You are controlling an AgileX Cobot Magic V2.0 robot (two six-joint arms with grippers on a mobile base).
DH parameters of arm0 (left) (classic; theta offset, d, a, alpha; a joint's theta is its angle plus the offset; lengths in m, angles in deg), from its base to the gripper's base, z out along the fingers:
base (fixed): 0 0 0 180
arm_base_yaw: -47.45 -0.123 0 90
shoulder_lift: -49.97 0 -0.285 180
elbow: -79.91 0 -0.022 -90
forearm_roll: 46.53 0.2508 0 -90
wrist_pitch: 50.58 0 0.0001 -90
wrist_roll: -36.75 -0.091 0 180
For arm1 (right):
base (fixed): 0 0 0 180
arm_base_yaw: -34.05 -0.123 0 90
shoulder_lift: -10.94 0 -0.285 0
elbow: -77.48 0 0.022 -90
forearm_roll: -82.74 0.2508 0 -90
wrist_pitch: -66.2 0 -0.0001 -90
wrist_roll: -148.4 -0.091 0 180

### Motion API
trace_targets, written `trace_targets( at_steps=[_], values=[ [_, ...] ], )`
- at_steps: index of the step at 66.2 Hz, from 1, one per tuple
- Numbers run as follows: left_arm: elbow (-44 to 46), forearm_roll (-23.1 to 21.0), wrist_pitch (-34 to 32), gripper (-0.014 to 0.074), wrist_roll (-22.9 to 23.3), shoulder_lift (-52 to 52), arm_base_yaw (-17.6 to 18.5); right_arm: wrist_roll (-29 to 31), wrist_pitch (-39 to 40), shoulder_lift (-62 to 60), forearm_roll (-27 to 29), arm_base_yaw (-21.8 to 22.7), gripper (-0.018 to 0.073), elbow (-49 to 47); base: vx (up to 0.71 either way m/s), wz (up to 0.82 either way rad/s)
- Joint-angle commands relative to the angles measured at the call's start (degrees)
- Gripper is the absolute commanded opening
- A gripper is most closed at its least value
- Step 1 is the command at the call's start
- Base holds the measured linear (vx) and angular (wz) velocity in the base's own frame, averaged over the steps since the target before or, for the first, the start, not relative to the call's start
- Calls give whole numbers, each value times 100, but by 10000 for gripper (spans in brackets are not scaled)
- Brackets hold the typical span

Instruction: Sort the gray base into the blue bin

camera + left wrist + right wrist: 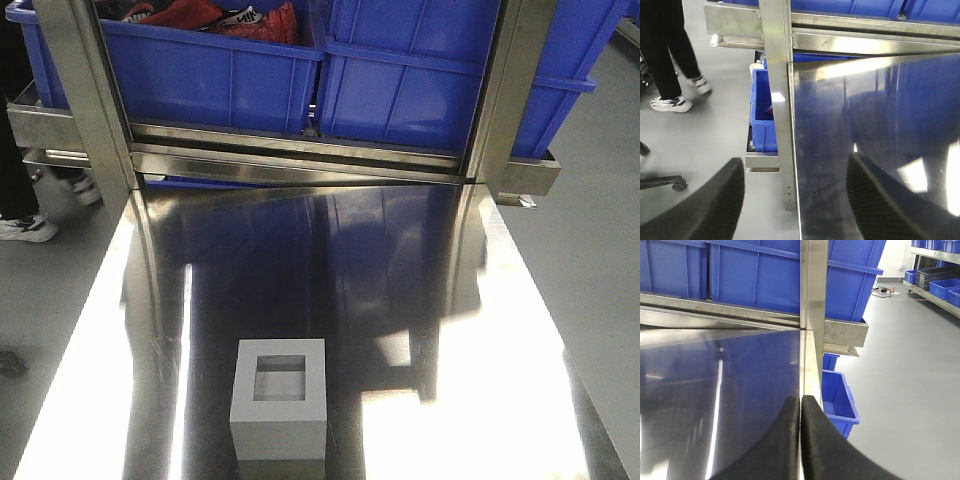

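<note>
Now | gray base [280, 400]: upright by table [420, 260] near edge, left of centre, recess up | handling: likely rigid, light, smooth matte sides; pinch two opposite outer walls | left gripper [796, 167]: fingers spread, empty | right gripper [800, 402]: fingers pressed together

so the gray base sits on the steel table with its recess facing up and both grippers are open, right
Not quite. The right gripper is shut, its fingers pressed together in the right wrist view; only the left gripper is open. The gray base does sit on the steel table, recess facing up.
</note>
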Motion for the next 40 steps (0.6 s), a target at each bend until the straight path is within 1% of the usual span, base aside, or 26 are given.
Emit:
trace_targets(
  at_steps=[1, 4, 10, 17, 20, 26, 27, 29, 31, 32, 34, 35, 36, 38, 39, 40],
  values=[
    [202, -74, -460, 453, 9, 50, -3, 31, 429, -70, -35, 26, -9, 83, 0, 0],
    [202, -88, -479, 450, 21, 50, -3, 31, 429, -70, -35, 26, -9, 83, 0, 0],
    [207, -376, -479, 450, 22, 50, -3, 31, 429, -70, -35, 26, -9, 83, 0, 0],
    [281, -1079, -386, 450, -25, 61, -3, 31, 429, -70, -35, 26, -9, 83, 0, 0],
    [361, -1429, -325, 450, -166, 130, -3, 31, 429, -70, -35, 26, -9, 83, 0, 0],
    [670, -2125, -43, 450, -920, 373, -3, 31, 429, -70, -35, 26, -9, 83, 0, 0],
    [751, -2308, 32, 450, -1099, 441, -3, 31, 429, -70, -35, 26, -9, 83, 0, 0],
    [861, -2572, 110, 450, -1281, 563, -3, 31, 429, -70, -35, 26, -9, 83, 0, 0],
    [971, -2933, 250, 450, -1531, 665, -3, 31, 429, -70, -35, 26, -9, 83, 0, 0],
    [1025, -3006, 310, 450, -1723, 720, -3, 31, 429, -70, -35, 26, -9, 83, 0, 0],
    [1132, -3313, 430, 450, -1989, 830, -3, 31, 429, -70, -35, 26, -9, 83, 0, 0],
    [1208, -3552, 520, 450, -2197, 889, -3, 31, 429, -70, -35, 26, -9, 83, 0, 0],
    [1254, -3711, 550, 450, -2269, 979, -3, 31, 429, -70, -35, 26, -9, 83, 0, 0],
    [1361, -4110, 742, 450, -2706, 1127, -3, 31, 429, -70, -35, 26, -9, 83, 0, 0],
    [1403, -4350, 809, 450, -2779, 1185, -3, 31, 429, -70, -35, 26, -9, 83, 0, 0],
    [1440, -4428, 882, 450, -2925, 1212, -3, 31, 429, -70, -35, 26, -9, 83, 0, 0]
  ],
)
